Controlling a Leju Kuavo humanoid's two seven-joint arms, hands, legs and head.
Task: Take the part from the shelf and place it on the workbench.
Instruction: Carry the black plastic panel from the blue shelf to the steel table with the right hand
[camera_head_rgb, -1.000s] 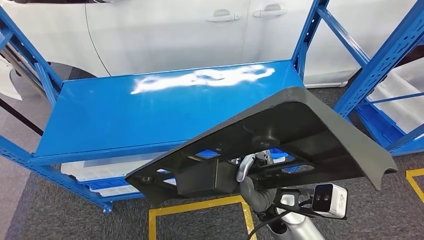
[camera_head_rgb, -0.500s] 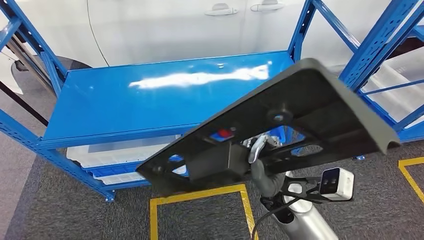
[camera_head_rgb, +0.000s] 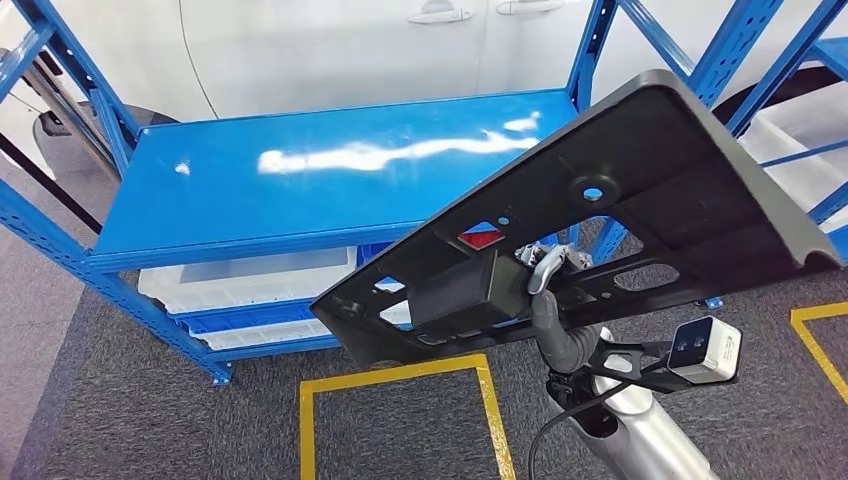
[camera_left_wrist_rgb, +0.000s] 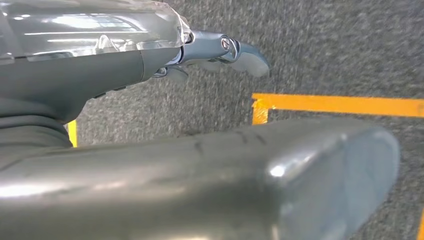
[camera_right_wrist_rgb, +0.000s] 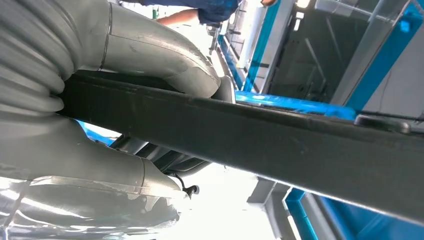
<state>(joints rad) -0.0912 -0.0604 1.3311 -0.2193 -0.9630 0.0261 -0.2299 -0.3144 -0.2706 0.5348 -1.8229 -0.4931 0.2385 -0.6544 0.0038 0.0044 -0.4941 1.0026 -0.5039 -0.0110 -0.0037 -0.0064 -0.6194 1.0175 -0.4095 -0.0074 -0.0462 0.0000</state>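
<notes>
Right hand (camera_head_rgb: 545, 290) observed gripping the part (camera_head_rgb: 640, 190), a large dark plastic panel, from beneath its lower edge, with the silver forearm rising from below and the wrist camera (camera_head_rgb: 705, 352) projecting to the right. Confirmed from the right wrist view: thumb (camera_right_wrist_rgb: 165, 55) and fingers (camera_right_wrist_rgb: 100, 170) clamped on opposite sides of the panel's dark edge (camera_right_wrist_rgb: 280, 140). Part held clear of all surfaces, tilted, high end toward the upper right, low end toward the yellow floor marking (camera_head_rgb: 400, 385); positioned in front of the blue shelf (camera_head_rgb: 280, 200) and overlapping its right corner in the head view. Left hand (camera_left_wrist_rgb: 220, 50) noted in its wrist view above grey carpet and a yellow line, fingers extended and apart, nothing held. White car body (camera_head_rgb: 350, 50) recorded behind the shelf; white bins (camera_head_rgb: 240, 285) on the lower level.
</notes>
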